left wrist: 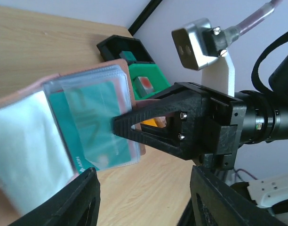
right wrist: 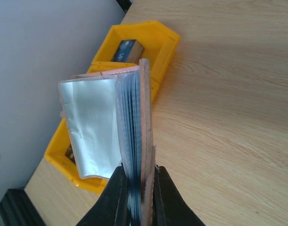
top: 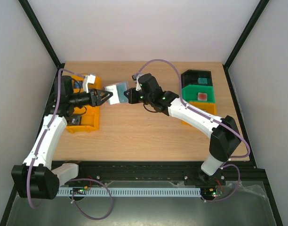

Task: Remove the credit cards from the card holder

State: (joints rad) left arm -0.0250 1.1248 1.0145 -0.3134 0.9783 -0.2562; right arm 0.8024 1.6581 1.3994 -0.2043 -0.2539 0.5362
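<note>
The card holder point(top: 117, 92) hangs open above the table between my two grippers. My right gripper point(right wrist: 138, 197) is shut on its lower edge, and its clear sleeves point(right wrist: 90, 127) fan out to the left of the pink cover point(right wrist: 145, 117). In the left wrist view a teal credit card point(left wrist: 94, 120) sits inside the front clear sleeve. My left gripper point(left wrist: 144, 200) is open just short of the holder's near corner, with nothing between its fingers point(left wrist: 73, 202). A blue box point(right wrist: 127, 49) lies in the yellow bin point(right wrist: 158, 35).
The yellow bin point(top: 90, 117) stands at the table's left, under my left arm, with dark boxes in it. At the right stand a black bin point(top: 196, 77), a green bin point(top: 200, 92) holding a red-topped box point(top: 203, 96), and an orange bin point(top: 207, 109) partly under my right arm.
</note>
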